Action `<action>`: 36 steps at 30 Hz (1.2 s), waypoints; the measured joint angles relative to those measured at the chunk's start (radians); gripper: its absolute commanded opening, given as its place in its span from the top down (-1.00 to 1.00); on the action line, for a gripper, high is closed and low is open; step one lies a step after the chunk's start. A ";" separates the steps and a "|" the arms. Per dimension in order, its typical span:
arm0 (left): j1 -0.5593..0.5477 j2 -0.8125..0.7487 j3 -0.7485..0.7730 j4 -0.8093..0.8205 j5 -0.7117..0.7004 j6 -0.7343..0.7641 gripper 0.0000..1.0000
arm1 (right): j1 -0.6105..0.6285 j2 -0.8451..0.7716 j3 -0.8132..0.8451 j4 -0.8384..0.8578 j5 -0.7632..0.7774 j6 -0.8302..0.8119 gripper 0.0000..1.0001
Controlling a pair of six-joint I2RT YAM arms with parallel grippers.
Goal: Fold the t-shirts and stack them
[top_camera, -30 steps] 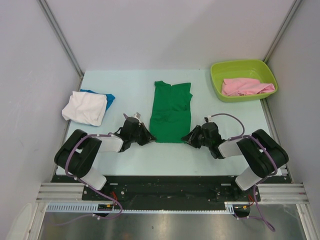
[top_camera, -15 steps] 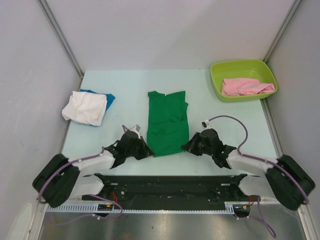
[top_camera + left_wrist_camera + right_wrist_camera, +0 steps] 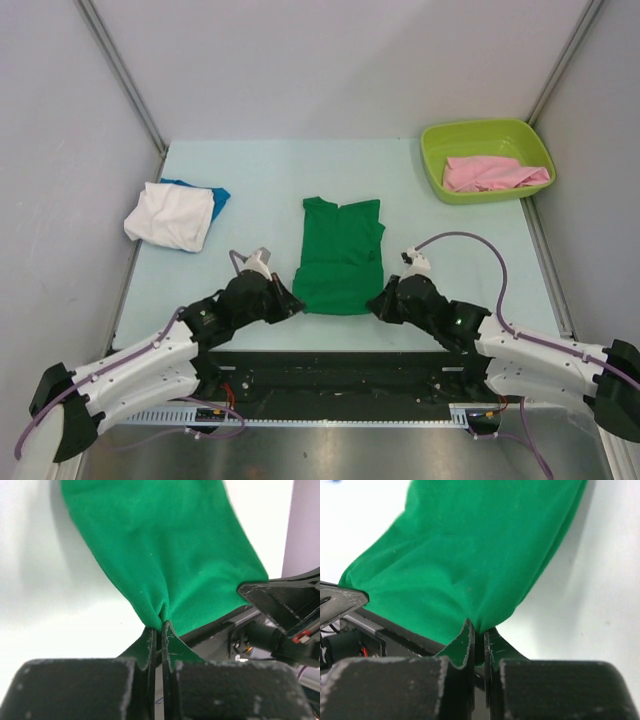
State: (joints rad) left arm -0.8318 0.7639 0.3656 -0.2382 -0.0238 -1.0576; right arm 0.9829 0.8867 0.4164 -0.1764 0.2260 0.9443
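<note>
Top external view: green shirt lies at the centre of the bench, hem at 6 o'clock. Left jaws and right jaws pinch tight on its hem corners, at 7 and 5 o'clock. Light, limp cloth will likely sag; the corners suit gripping.

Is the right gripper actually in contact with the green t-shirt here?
Touching. The right wrist view shows the right gripper shut on a bunched edge of the green t-shirt.

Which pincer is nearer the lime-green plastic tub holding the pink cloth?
Right. The right pincer grips the green cloth t-shirt's near right corner, on the lime-green plastic tub's side; the left pincer grips its near left corner, farther away.
</note>
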 measured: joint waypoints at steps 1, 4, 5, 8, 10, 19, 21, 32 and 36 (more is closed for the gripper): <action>0.000 0.012 0.049 -0.029 -0.017 0.013 0.99 | -0.002 0.010 0.026 -0.007 0.014 -0.017 1.00; 0.000 0.053 0.149 -0.054 -0.049 0.046 0.99 | -0.022 0.028 0.088 -0.002 0.038 -0.061 1.00; 0.000 0.070 0.178 -0.061 -0.058 0.055 0.99 | -0.042 0.033 0.103 0.002 0.034 -0.074 1.00; 0.005 0.133 0.245 -0.065 -0.079 0.088 0.99 | -0.137 0.067 0.136 0.030 0.000 -0.105 1.00; 0.013 0.177 0.275 -0.062 -0.079 0.107 0.99 | -0.181 0.090 0.150 0.042 -0.022 -0.119 1.00; 0.182 0.373 0.376 0.013 0.008 0.179 0.99 | -0.374 0.274 0.287 0.122 -0.169 -0.180 1.00; 0.224 0.424 0.415 0.032 0.039 0.196 0.99 | -0.407 0.328 0.316 0.150 -0.198 -0.185 1.00; 0.390 0.764 0.653 0.114 0.203 0.245 0.99 | -0.529 0.579 0.490 0.239 -0.310 -0.198 1.00; 0.417 0.881 0.724 0.126 0.246 0.247 0.99 | -0.572 0.665 0.540 0.270 -0.346 -0.197 1.00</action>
State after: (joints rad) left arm -0.4149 1.6447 1.0897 -0.1123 0.2218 -0.8104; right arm 0.4110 1.5513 0.9565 0.0940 -0.1196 0.7471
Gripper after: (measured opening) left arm 0.023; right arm 0.047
